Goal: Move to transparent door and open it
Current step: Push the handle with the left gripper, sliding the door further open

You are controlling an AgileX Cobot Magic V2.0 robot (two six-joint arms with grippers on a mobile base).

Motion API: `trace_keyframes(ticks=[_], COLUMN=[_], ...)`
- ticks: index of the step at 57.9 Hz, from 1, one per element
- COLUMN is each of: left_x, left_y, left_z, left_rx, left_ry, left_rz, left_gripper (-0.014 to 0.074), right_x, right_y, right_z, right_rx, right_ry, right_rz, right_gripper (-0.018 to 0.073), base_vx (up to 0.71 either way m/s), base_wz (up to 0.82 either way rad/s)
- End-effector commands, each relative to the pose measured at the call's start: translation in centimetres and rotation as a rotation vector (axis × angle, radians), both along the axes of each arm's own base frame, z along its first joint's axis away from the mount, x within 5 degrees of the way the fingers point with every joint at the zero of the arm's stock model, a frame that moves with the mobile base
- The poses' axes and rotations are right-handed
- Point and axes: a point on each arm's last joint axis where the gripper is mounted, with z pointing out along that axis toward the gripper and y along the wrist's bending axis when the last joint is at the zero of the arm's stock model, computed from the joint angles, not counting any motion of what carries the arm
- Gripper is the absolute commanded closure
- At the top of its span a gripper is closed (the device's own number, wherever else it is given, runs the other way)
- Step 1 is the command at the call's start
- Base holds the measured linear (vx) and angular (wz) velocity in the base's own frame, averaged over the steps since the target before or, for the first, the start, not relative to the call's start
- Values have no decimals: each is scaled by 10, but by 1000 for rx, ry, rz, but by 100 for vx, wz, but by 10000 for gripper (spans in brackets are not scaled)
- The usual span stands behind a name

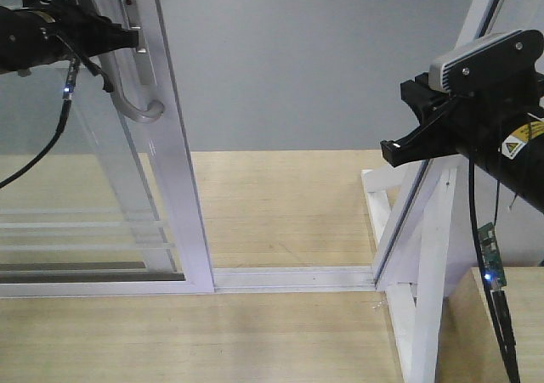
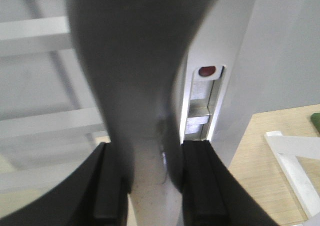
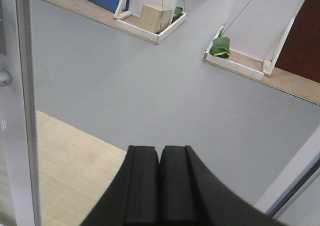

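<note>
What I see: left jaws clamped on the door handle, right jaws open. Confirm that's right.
No. The right gripper has jaws shut, not open: see the right wrist view. The left gripper does clamp the door handle.

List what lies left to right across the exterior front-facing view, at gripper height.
left gripper clamped on the pull handle → white frame of the transparent door → grey floor beyond the opening → right gripper

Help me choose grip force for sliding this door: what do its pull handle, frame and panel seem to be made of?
Pull handle: likely brushed metal, grey with a dull sheen. Frame: smooth white, painted metal or plastic; cannot tell which. Panel: clear glass or acrylic, floor shows through it.
</note>
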Motion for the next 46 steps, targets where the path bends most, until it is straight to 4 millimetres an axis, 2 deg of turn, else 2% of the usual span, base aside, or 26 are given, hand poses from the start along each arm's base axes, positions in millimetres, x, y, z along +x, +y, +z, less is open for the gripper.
trace_keyframes(ticks=[1,15,25,36,46], left_x=[-12,-16,-24,-47,-85], left_y=[15,38,39,37,38], left_z=[79,84,84,90,90], left_rx=[-11,-4,9,126,130], left_ry=[-339,-335,-242,-137,-155], left_rz=[69,119,91,8,15], left_gripper=[596,596,596,596,596], right_x=[2,2,2,0,-11], right_y=[-1,-1,-1,-2,-5], right_z=[21,21,21,22,28], right_rx=[33,33,33,30,26], right_ry=[-129,-129,-128,-117,-93], right_rz=[-10,-10,-10,-8,-1], right_gripper=[564,564,564,564,564], base_vx=[0,0,0,0,0], base_wz=[0,0,0,0,0])
